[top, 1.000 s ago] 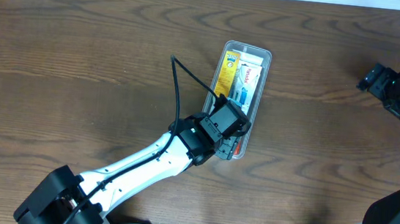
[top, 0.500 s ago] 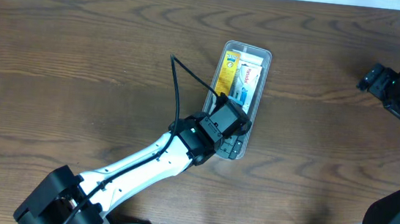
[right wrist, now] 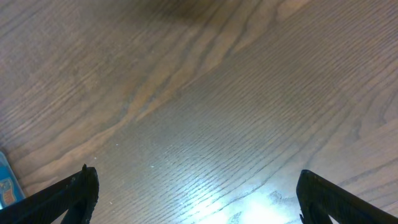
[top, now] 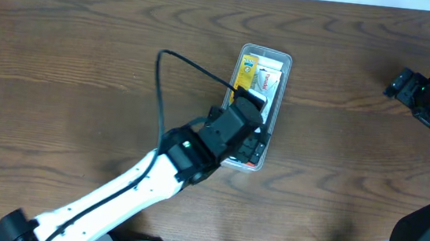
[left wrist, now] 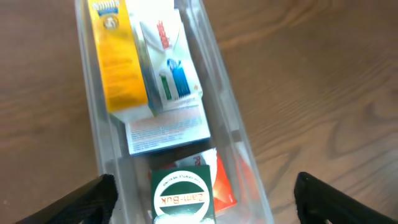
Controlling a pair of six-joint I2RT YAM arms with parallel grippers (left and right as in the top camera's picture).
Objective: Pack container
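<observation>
Left tool point(left wrist: 207, 200) has just opened wide, holding nothing, above container point(top: 267, 54) near end. Green box point(left wrist: 183, 198) now lies loose inside container, on counter point(top: 86, 61). Release done; this item counts as packed. Right tool point(right wrist: 199, 193) wide open, empty.

A brown wood-grain table point(top: 88, 45) fills the scene.

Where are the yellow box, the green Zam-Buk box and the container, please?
yellow box point(left wrist: 118, 62): left wrist view, middle of its top face.
green Zam-Buk box point(left wrist: 183, 196): left wrist view, its round label.
container point(left wrist: 219, 65): left wrist view, right wall.
</observation>
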